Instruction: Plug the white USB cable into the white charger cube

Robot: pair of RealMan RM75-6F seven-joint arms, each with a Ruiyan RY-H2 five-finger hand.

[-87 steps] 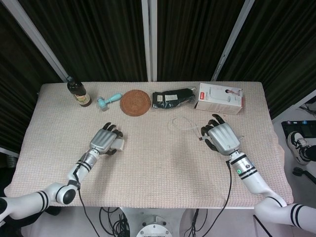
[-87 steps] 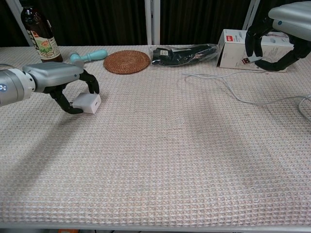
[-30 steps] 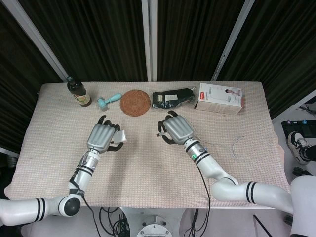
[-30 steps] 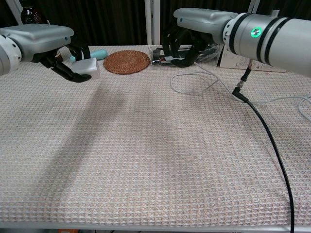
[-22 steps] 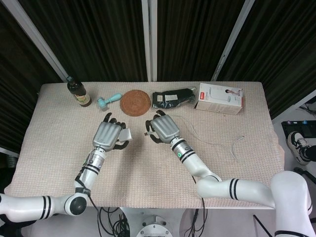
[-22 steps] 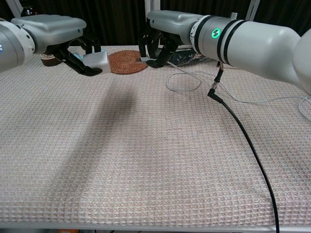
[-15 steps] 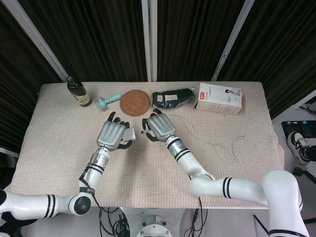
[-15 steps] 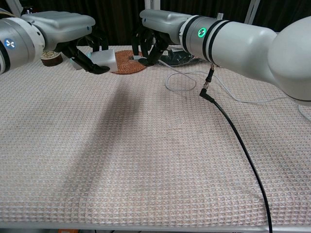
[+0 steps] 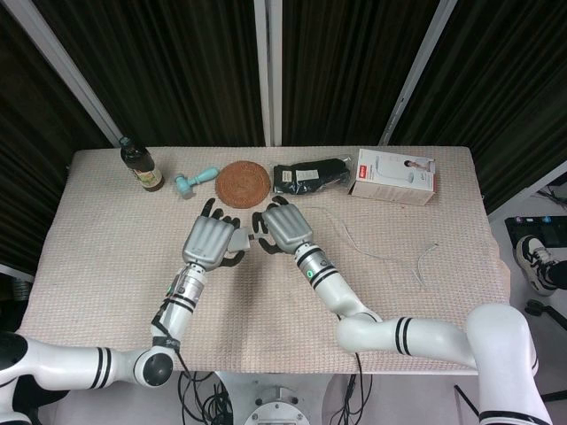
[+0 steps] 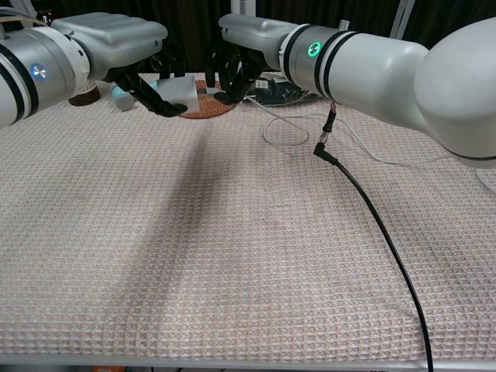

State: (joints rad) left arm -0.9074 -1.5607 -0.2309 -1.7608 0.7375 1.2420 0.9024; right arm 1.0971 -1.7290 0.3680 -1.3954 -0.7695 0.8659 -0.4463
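Note:
My left hand (image 9: 213, 241) holds the white charger cube (image 9: 239, 239) lifted off the table, near the middle. In the chest view the cube (image 10: 183, 90) sticks out from the left hand's (image 10: 124, 46) dark fingers. My right hand (image 9: 282, 228) sits just right of it and pinches the plug end of the white USB cable (image 9: 354, 243). The plug is mostly hidden by the fingers and points toward the cube. Whether plug and cube touch cannot be told. The slack cable (image 10: 266, 133) trails right across the cloth behind the right hand (image 10: 242, 48).
Along the back edge stand a brown bottle (image 9: 140, 166), a teal tool (image 9: 195, 181), a round woven coaster (image 9: 243, 183), a black pouch (image 9: 310, 174) and a white box (image 9: 395, 175). The right arm's black lead (image 10: 364, 209) hangs over the near table. The cable's far end (image 9: 425, 261) lies at right.
The left hand rose from the table and both hands came together at the centre. Over the last half second the gap between cube and plug has narrowed further.

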